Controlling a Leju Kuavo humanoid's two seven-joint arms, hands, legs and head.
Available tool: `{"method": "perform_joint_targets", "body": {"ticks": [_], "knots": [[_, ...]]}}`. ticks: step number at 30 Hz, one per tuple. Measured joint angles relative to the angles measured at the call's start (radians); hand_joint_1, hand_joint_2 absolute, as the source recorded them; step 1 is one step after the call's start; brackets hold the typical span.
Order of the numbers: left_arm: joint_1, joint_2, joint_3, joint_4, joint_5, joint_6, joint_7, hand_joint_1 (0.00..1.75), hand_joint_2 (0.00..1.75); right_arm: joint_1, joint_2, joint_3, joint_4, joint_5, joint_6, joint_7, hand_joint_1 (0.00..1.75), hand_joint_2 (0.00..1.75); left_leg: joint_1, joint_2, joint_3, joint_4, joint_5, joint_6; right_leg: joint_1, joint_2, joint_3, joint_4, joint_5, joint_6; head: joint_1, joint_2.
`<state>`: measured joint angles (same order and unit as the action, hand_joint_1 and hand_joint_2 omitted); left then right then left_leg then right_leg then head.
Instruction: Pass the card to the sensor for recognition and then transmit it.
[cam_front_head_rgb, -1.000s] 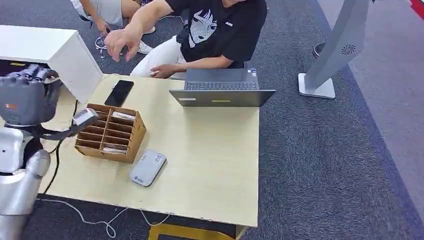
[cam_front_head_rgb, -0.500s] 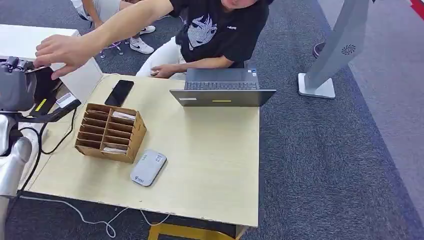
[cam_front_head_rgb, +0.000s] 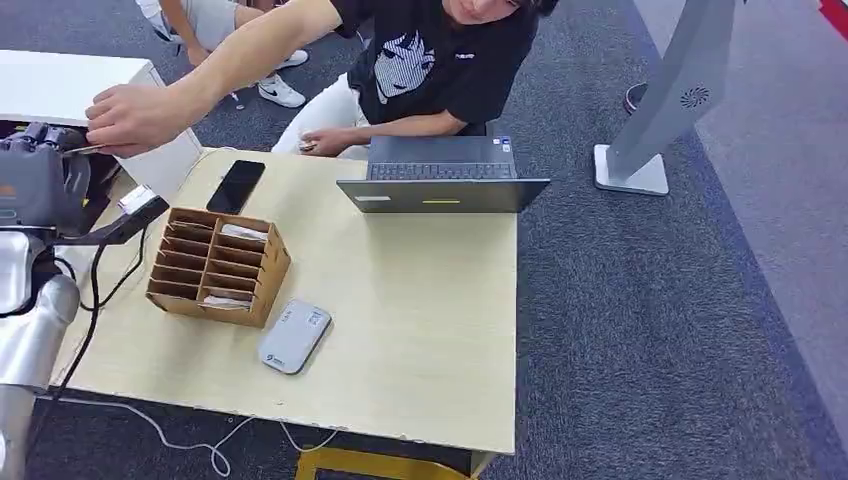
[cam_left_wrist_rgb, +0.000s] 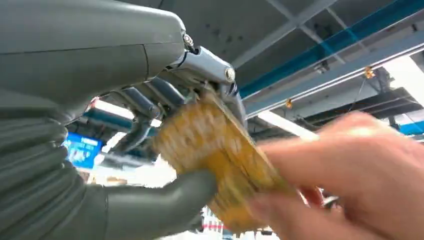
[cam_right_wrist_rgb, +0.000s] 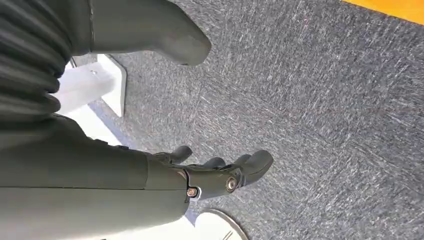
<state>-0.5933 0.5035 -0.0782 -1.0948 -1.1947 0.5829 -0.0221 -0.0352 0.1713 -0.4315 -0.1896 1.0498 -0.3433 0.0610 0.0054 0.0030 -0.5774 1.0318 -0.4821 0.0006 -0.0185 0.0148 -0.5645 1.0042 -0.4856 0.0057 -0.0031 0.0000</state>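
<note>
My left hand (cam_front_head_rgb: 40, 185) is raised at the table's far left edge, beside the white cabinet. In the left wrist view it pinches a yellow card (cam_left_wrist_rgb: 220, 150) between thumb (cam_left_wrist_rgb: 150, 205) and fingers. A seated person's hand (cam_front_head_rgb: 130, 115) reaches over and has its fingers (cam_left_wrist_rgb: 360, 170) on the card's other end; the picture is blurred there. The grey-white sensor (cam_front_head_rgb: 295, 335) lies flat on the table near the front, just past the cardboard organizer. My right hand (cam_right_wrist_rgb: 220, 175) hangs over the carpet with fingers loosely apart, holding nothing.
A cardboard slot organizer (cam_front_head_rgb: 215, 265) with cards stands on the wooden table (cam_front_head_rgb: 420, 330). A black phone (cam_front_head_rgb: 237, 185) and an open laptop (cam_front_head_rgb: 440, 180) lie at the back. White cabinet (cam_front_head_rgb: 60, 85) at left; grey stand (cam_front_head_rgb: 660, 100) at right; cables hang off the table's left front.
The person's arm has swung from above the phone over to my left hand and now touches the card. My left hand has drawn back left, away from the organizer.
</note>
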Motion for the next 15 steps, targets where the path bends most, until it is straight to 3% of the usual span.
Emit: {"method": "perform_joint_targets", "body": {"ticks": [4,15], "knots": [[-0.007,-0.018,0.000,0.006,0.067,-0.026,-0.010,0.00,1.75,0.000,0.000,-0.008,0.000,0.000,0.000,-0.001,0.00,1.75,0.000,-0.001,0.000,0.000,0.000,0.000,0.000,-0.001,0.000,0.000,0.000,0.000,0.000,0.000],[-0.023,-0.040,0.000,0.010,0.087,-0.040,-0.020,0.00,1.75,0.000,-0.003,-0.019,0.000,0.000,0.001,-0.001,0.00,1.75,0.000,0.000,0.000,0.000,0.000,0.000,0.000,0.000,0.000,0.000,0.000,0.000,0.000,0.000]]}}
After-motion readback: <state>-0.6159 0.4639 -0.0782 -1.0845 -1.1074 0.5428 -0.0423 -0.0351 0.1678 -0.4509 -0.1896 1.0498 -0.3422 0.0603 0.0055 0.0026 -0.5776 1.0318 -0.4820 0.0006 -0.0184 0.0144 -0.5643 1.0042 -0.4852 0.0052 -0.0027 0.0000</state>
